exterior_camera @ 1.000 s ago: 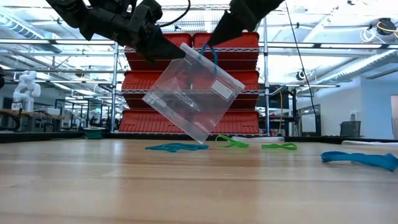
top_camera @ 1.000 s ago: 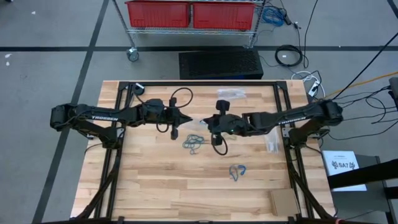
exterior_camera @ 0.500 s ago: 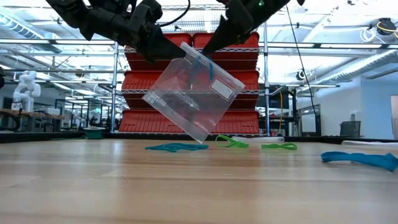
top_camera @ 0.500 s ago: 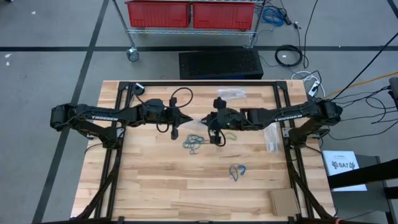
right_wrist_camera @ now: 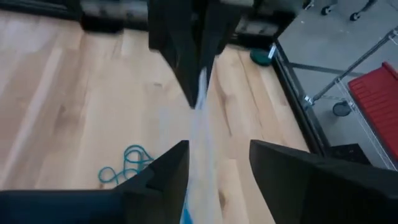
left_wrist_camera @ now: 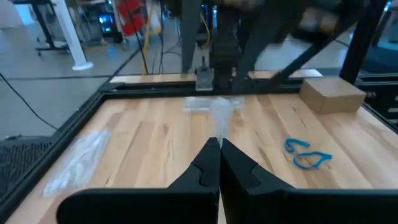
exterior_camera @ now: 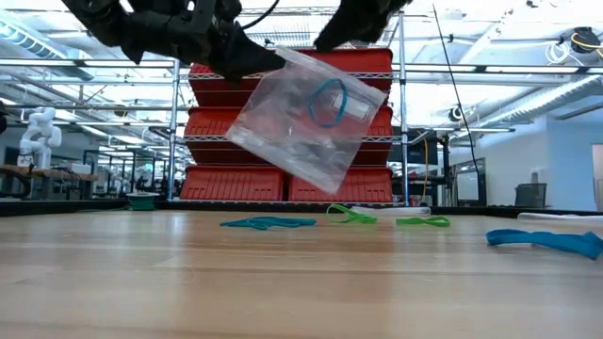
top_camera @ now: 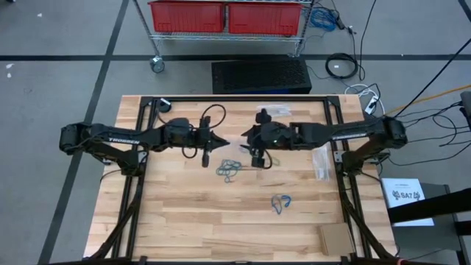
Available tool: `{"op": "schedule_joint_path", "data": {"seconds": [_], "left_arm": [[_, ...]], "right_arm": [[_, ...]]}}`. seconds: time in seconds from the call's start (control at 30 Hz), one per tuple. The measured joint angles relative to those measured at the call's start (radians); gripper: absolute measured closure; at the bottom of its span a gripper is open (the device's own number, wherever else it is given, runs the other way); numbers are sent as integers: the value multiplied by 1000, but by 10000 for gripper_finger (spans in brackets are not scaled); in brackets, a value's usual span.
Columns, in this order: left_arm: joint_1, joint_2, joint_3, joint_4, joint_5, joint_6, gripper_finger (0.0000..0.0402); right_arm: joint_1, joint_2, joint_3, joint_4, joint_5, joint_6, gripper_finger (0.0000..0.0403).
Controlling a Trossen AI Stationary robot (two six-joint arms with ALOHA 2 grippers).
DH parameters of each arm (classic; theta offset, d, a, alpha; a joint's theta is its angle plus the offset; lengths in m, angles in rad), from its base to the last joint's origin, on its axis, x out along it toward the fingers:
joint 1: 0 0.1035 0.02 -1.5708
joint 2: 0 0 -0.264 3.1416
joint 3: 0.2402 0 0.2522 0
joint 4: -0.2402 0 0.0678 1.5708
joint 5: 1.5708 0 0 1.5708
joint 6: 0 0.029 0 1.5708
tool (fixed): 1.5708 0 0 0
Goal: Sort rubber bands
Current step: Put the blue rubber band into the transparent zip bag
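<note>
A clear plastic bag [exterior_camera: 306, 118] hangs in the air over the middle of the table. My left gripper [top_camera: 221, 141] is shut on it. One blue rubber band [exterior_camera: 327, 102] lies inside the bag. My right gripper [right_wrist_camera: 217, 146] is open at the bag's top edge [right_wrist_camera: 200, 118], one finger on either side of it. On the table below lie grey and green rubber bands [top_camera: 229, 169], with blue ones [top_camera: 280, 204] nearer the front. My left gripper pinches the bag's upper corner [exterior_camera: 273, 61] between its two shut fingers, coming level from the table's left. The bag hangs tilted below the fingers, clear of the table. My right gripper straddles the bag's top edge; whether its fingers touch it, I cannot tell.
More clear bags lie at the right [top_camera: 321, 162] and the far edge [top_camera: 274, 110]. A cardboard box [top_camera: 335, 237] stands near the front right corner. Red bins on a wire shelf [top_camera: 227, 16] stand beyond the table.
My right gripper has opened and moved up. The blue rubber band it held at the bag's mouth now lies inside the bag. The bag has swung upward and tipped flatter, still held by the left gripper.
</note>
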Motion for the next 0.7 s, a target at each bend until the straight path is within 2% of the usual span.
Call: {"op": "schedule_joint_path", "data": {"seconds": [0.23,0.4,0.57,0.7], "left_arm": [[25,0,-108,267,1,-11,401],[35,0,-125,323,10,-37,401],[34,0,-125,325,16,-37,401],[34,0,-125,330,15,-37,401]], "right_arm": [[0,-99,69,-252,0,92,249],[20,-160,31,-378,2,186,249],[72,-232,-167,-260,1,229,250],[92,-302,-398,45,34,242,250]]}}
